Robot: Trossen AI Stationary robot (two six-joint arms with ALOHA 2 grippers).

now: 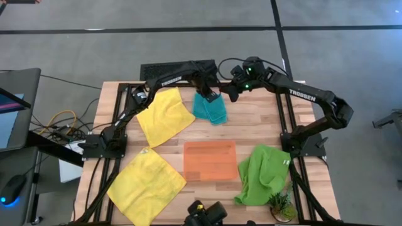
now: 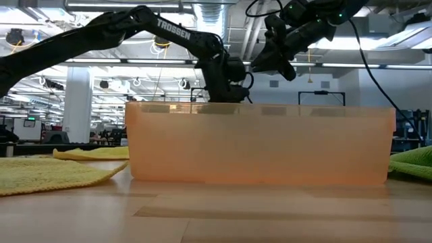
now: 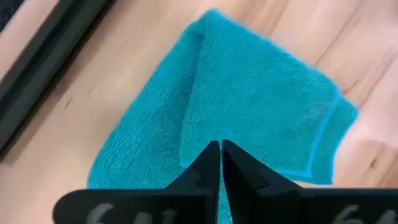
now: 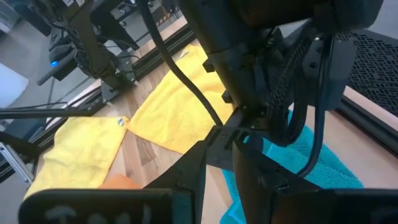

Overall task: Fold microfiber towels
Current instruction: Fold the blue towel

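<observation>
Looking down on the wooden table (image 1: pixel 251 129), I have four microfiber towels spread around an orange tray (image 1: pixel 210 160) near the middle. The largest spread is the yellow towel (image 1: pixel 146 185) at the near left corner, lying flat. A second yellow towel (image 1: pixel 164 116) lies flat farther back on the left. The lime green towel (image 1: pixel 264 174) is bunched at the near right, just beside a small potted plant (image 1: pixel 281 204). The teal towel (image 1: pixel 210 108) sits folded at the far centre, its layers showing at one edge.

My left gripper (image 3: pixel 220 154) hangs right over the teal towel, fingers nearly together with only a thin slit between them and no cloth pinched that I can see. My right gripper (image 1: pixel 231 93) hovers just beside it, above the table; I cannot tell how its fingers stand.
</observation>
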